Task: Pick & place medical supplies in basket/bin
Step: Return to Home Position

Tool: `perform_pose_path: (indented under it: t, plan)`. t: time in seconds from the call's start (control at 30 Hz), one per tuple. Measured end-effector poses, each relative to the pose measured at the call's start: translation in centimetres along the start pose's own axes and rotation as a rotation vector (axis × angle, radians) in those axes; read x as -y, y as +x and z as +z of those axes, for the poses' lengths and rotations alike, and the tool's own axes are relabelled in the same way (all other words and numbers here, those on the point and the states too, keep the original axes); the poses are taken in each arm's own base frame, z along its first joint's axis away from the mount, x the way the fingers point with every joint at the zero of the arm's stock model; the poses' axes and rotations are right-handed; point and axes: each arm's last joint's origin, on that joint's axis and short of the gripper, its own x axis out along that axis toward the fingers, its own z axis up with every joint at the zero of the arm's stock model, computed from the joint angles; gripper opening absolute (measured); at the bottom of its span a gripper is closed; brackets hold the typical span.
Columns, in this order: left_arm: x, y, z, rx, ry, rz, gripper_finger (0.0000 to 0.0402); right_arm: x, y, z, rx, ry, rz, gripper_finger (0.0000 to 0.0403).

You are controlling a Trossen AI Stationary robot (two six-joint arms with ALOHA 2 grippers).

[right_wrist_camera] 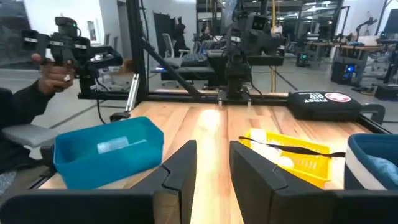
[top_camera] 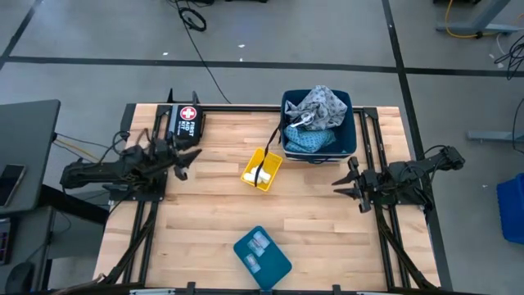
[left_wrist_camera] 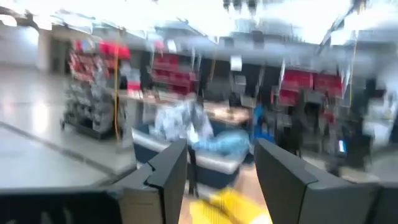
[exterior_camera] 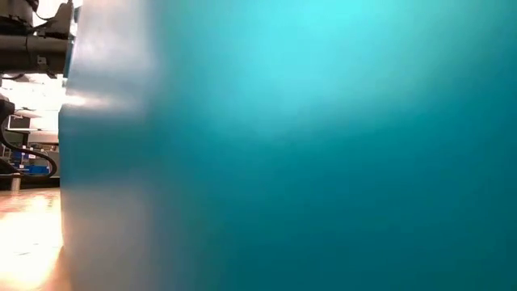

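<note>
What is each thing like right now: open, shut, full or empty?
left gripper: open, empty, over the table's left side.
right gripper: open, empty, over the table's right side.
blue and white bin: upright, grey patterned pad and blue pad inside.
yellow basket: upright, white rolls inside.
blue bin: upright, clear packets inside.
first aid case: shut, lying flat.

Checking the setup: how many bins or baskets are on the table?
3: a blue-and-white bin at the far edge, a yellow basket in the middle, a teal bin at the near edge. None looks hidden.
</note>
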Motion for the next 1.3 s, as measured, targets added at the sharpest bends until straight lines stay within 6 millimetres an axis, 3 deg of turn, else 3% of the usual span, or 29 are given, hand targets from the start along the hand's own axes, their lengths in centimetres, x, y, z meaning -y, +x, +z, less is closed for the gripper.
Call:
perform_pose_path:
  t: [0.27, 0.5, 1.3]
  plan:
    - [0.4, 0.0, -0.2, 0.009, 0.048, -0.126, 0.0163, 0.0, 0.0, 0.0, 0.0, 0.0, -0.007, 0.0103]
    - [0.3, -0.2, -1.9, -0.156, 0.114, -0.096, 0.016, 0.0, 0.0, 0.0, -0.002, -0.001, -0.006, 0.0103]
    - [0.8, -0.2, -2.4, -0.203, 0.161, -0.255, 0.016, 0.0, 0.0, -0.3, -0.032, 0.001, 0.011, 0.0103]
